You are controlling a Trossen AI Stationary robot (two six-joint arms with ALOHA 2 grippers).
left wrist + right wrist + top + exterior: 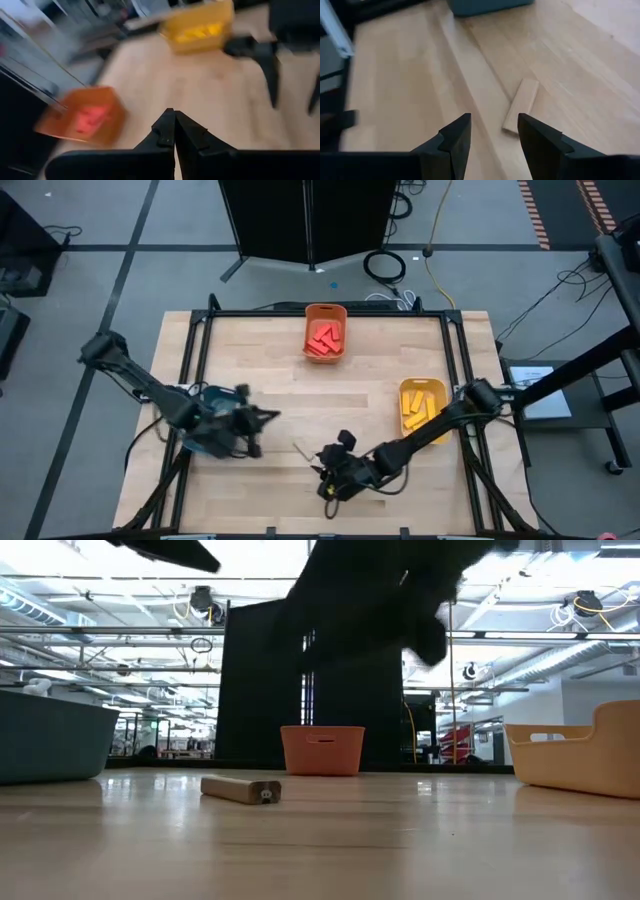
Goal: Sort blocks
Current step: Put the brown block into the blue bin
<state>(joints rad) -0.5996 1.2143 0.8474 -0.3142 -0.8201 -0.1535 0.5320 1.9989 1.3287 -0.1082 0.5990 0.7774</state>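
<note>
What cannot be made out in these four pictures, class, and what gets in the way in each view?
- Teal bin's contents: low view shows only its wall; in the high view the left gripper covers it.
- Count of red blocks: too small in the high view, blurred in the left wrist view.
- Right gripper: a dark blur in the low view.
- Tan block: tiny in the high view.

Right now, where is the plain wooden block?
The tan block lies flat on the table a little in front of its middle in the high view, between the two grippers, just ahead of the open right gripper.

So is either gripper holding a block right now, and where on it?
No. The left gripper is shut on nothing; the right gripper is open, the flat tan wooden block lying free ahead.
</note>
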